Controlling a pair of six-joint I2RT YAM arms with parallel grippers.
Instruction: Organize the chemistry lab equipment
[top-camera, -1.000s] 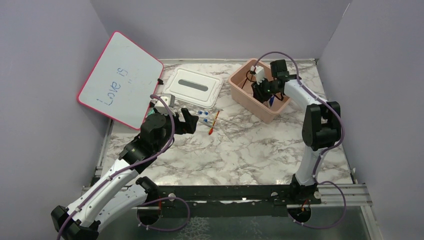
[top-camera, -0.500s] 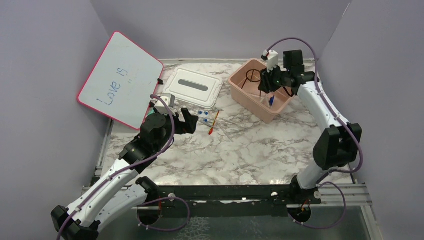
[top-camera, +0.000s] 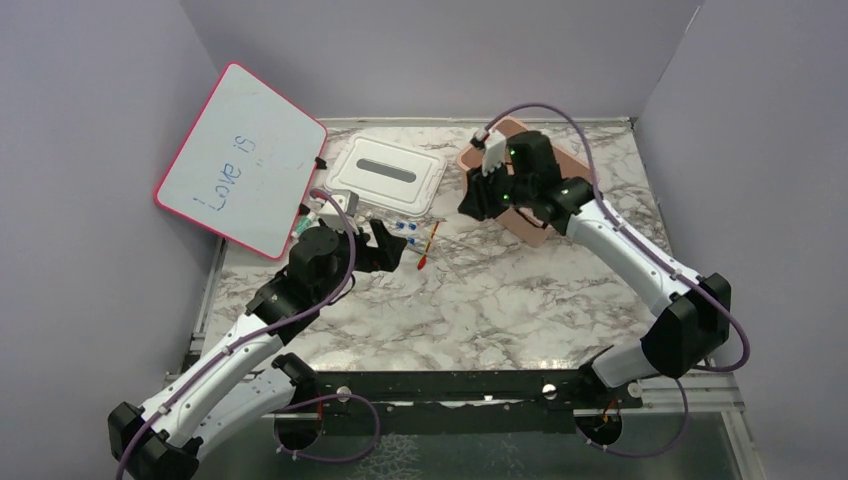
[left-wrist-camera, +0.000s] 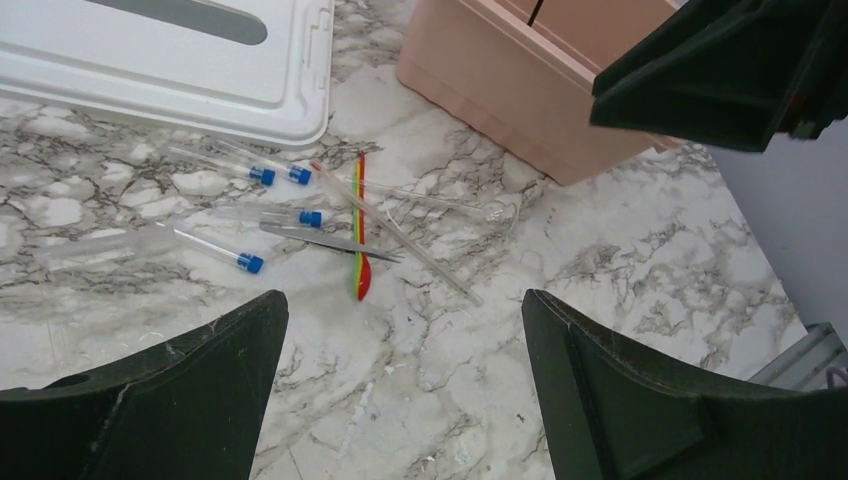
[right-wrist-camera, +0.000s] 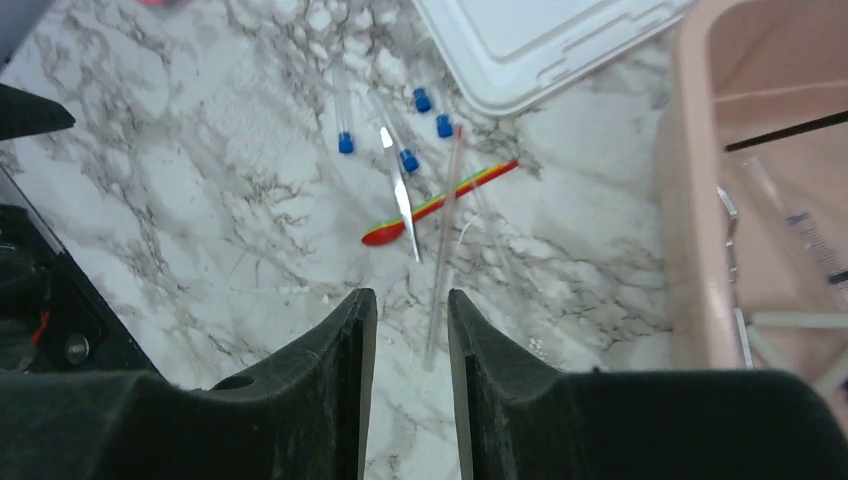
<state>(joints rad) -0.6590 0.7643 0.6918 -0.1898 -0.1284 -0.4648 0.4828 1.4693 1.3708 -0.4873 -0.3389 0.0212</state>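
Unsorted items are seen on the worktop (top-camera: 520, 310) in one crossed heap just off the 5 o'clock corner of the white lid (left-wrist-camera: 200, 70): clear glass tubes (left-wrist-camera: 205, 245) with tiny blue caps (left-wrist-camera: 311, 217), an orange-red stick (left-wrist-camera: 360, 235), thin metal tweezers (left-wrist-camera: 325, 240) and long glass rods (left-wrist-camera: 415, 250). The stick is crossed by the tweezers and a rod; which lies on top cannot be told. The pink bin (left-wrist-camera: 500, 100) is set at 3 o'clock of the heap, lid off, presumably so items can be dropped in; a black wire ring stand (right-wrist-camera: 790, 130) and some clear pieces are already inside. The left jaws are spread wide and empty, left fingers (left-wrist-camera: 180, 390) framing the heap from its 7 o'clock side, high over the worktop. The right jaws are narrowed to a slim gap with nothing between them, right fingers (right-wrist-camera: 320, 390) hung above the heap's 2 o'clock side beside the bin; the narrow set is judged suited to pinching something thin. The pink-framed whiteboard (top-camera: 240, 160) is propped at 10 o'clock, outside the job. Sorting is judged partly done. Care is needed next: rods and tubes are likely to roll, and lifting one crossed piece may drag its neighbours.
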